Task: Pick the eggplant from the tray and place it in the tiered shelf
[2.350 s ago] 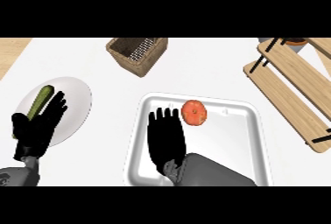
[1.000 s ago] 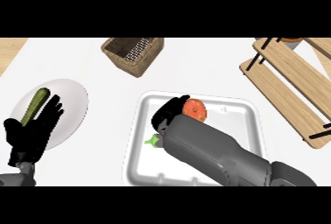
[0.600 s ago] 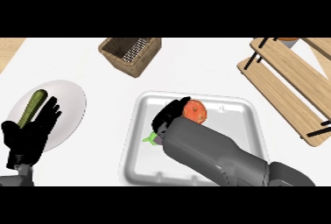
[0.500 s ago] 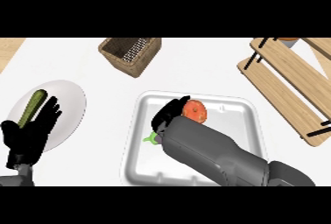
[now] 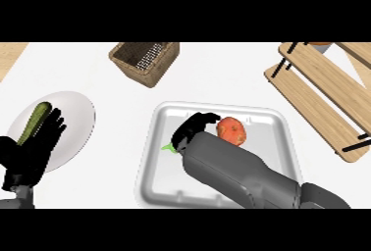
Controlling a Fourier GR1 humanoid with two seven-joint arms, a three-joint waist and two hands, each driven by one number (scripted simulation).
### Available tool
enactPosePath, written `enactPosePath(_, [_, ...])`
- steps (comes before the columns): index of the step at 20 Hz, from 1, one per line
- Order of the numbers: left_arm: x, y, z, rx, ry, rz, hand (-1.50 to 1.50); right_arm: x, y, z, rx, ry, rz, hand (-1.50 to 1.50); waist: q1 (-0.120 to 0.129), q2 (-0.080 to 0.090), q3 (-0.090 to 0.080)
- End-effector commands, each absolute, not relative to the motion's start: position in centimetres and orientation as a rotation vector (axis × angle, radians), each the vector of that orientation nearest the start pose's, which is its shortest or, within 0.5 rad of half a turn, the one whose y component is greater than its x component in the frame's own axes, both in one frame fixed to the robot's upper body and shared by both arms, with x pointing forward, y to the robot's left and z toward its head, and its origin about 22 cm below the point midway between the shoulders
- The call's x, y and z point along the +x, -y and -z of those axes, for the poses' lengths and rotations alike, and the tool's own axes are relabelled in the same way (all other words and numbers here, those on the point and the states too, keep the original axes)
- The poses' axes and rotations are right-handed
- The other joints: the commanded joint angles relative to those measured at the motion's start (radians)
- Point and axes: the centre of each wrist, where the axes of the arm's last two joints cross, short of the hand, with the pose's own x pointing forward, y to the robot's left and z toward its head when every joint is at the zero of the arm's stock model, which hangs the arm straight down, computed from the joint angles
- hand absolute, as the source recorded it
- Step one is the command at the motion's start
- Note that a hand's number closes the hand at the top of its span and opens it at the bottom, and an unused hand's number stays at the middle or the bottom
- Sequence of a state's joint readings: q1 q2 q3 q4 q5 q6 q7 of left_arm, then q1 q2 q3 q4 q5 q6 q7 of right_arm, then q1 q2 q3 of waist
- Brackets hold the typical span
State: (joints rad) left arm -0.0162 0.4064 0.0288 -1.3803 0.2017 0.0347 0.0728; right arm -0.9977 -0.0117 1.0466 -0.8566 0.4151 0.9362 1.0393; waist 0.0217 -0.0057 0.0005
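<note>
The white tray [image 5: 279,135] lies in the middle of the counter. My right hand [image 5: 193,126] is down inside it, fingers curled, with the grey forearm across the tray's lower half. Only a small green stem end of the eggplant [image 5: 169,146] sticks out at the hand's left; the rest is hidden under hand and wrist. An orange-red vegetable [image 5: 232,130] lies just right of the fingers. The wooden tiered shelf [image 5: 326,98] stands at the far right. My left hand [image 5: 33,147] rests open at the left edge.
A white plate [image 5: 78,122] at the left carries a green zucchini [image 5: 33,122], partly under my left hand. A woven basket [image 5: 145,61] stands at the back, left of centre. Bare counter lies between the tray and the shelf.
My right hand was flat with straight fingers over the tray; its fingers have since curled down and the forearm has swung in across the tray. The left hand has barely shifted.
</note>
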Motion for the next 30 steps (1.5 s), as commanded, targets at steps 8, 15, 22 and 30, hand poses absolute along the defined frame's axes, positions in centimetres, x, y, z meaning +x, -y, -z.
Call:
enactPosePath(8, [23.6,-35.8,-0.7,0.250,1.334,0.057,0.00,30.4,-1.6,-2.2,-1.096,0.024,-2.194,1.50,-0.014,0.005,0.000])
enactPosePath(15, [24.5,-35.7,-1.4,0.257,1.356,0.040,0.00,32.9,-1.3,-4.8,-1.187,0.272,-1.958,1.50,-0.015,0.008,0.001])
enactPosePath(22, [21.5,-37.1,0.9,0.313,1.281,-0.023,0.00,39.9,7.9,-14.7,-1.247,0.619,-1.001,1.50,-0.112,-0.026,0.013])
enactPosePath(30, [21.9,-35.7,1.1,0.277,1.311,0.008,0.00,39.1,9.3,-19.7,-1.265,0.863,-0.525,1.50,-0.071,-0.011,0.001])
